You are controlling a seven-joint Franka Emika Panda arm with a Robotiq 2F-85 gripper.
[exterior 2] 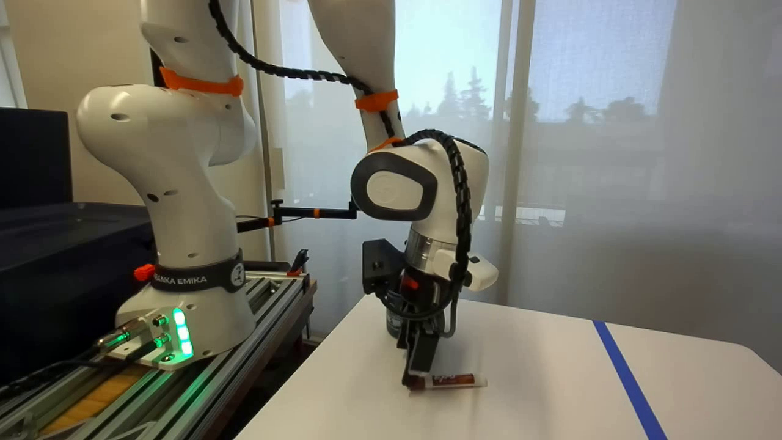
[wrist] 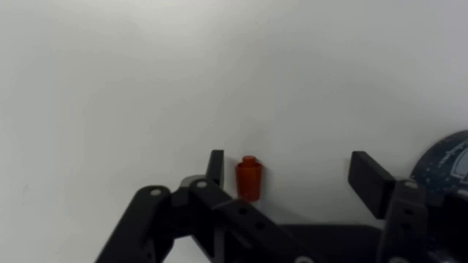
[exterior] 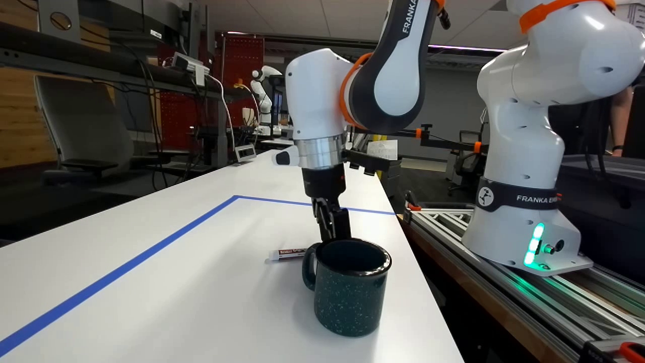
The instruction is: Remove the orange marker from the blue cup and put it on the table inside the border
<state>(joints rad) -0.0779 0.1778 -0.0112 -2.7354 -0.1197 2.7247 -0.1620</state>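
Observation:
The orange marker lies flat on the table beside the cup. It has a white barrel with a dark red-brown label (exterior: 289, 253) (exterior 2: 455, 381) and an orange-red cap (wrist: 249, 181). The cup (exterior: 351, 300) is dark teal with white specks and stands upright; its side also shows in an exterior view (exterior 2: 394, 322) and at the right edge of the wrist view (wrist: 444, 164). My gripper (exterior: 332, 236) (exterior 2: 418, 376) (wrist: 287, 171) is open, low over the table. Its fingers stand either side of the cap, which is close to the left finger in the wrist view. The barrel is hidden there.
Blue tape (exterior: 166, 245) (exterior 2: 629, 379) on the white table (exterior: 201, 302) marks the border. The marker and cup are on the robot's side of it. The cup stands close to the gripper and near the table edge facing the robot base (exterior: 521, 232).

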